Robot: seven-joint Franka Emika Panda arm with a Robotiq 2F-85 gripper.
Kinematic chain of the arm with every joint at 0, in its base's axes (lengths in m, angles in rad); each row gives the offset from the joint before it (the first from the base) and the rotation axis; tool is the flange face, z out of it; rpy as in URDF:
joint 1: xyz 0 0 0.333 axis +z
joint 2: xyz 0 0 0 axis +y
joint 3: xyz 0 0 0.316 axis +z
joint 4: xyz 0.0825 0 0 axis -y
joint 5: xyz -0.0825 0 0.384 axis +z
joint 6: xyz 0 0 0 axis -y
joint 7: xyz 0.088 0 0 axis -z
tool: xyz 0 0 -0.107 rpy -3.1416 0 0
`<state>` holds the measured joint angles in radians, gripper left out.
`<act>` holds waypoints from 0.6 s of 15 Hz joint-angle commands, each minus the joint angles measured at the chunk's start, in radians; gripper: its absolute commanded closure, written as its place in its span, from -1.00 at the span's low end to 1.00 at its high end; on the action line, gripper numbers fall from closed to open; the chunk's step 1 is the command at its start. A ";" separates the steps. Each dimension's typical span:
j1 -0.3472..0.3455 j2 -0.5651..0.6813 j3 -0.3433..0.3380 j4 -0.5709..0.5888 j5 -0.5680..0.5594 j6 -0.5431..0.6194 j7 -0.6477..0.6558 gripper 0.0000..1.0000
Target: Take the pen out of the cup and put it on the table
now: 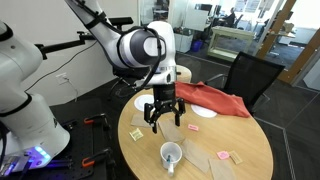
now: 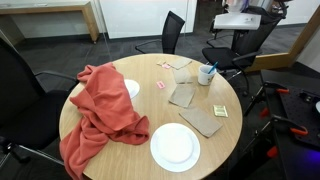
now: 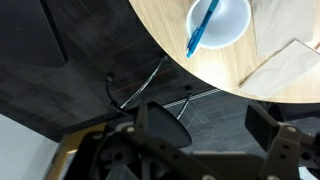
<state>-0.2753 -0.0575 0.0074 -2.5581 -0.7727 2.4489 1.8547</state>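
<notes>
The cup (image 3: 218, 22) is a small white mug standing near the edge of the round light-wood table (image 3: 165, 30). It shows in both exterior views (image 1: 171, 155) (image 2: 205, 75). The pen (image 3: 202, 28) looks blue and leans inside the cup, its top sticking out over the rim (image 2: 209, 68). My gripper (image 3: 212, 135) is open and empty. In an exterior view it hangs above the table (image 1: 165, 112), higher than the cup and apart from it. In the wrist view its fingers frame the dark floor just off the table edge, short of the cup.
A red cloth (image 2: 100, 110) covers one side of the table (image 1: 212, 98). Two flat white plates (image 2: 175, 147), brown paper pieces (image 2: 184, 95) (image 3: 285, 62) and small sticky notes (image 1: 135, 133) lie on top. Black chairs (image 1: 250, 75) stand around the table.
</notes>
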 commanded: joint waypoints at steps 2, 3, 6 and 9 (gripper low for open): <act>0.046 0.000 -0.047 0.002 0.000 -0.004 -0.001 -1.00; 0.048 0.004 -0.051 0.012 -0.001 -0.013 0.049 -1.00; 0.067 0.024 -0.057 0.021 -0.069 -0.028 0.291 -1.00; 0.089 0.058 -0.061 0.032 -0.116 -0.044 0.512 -1.00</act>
<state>-0.2229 -0.0402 -0.0399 -2.5543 -0.8445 2.4461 2.1727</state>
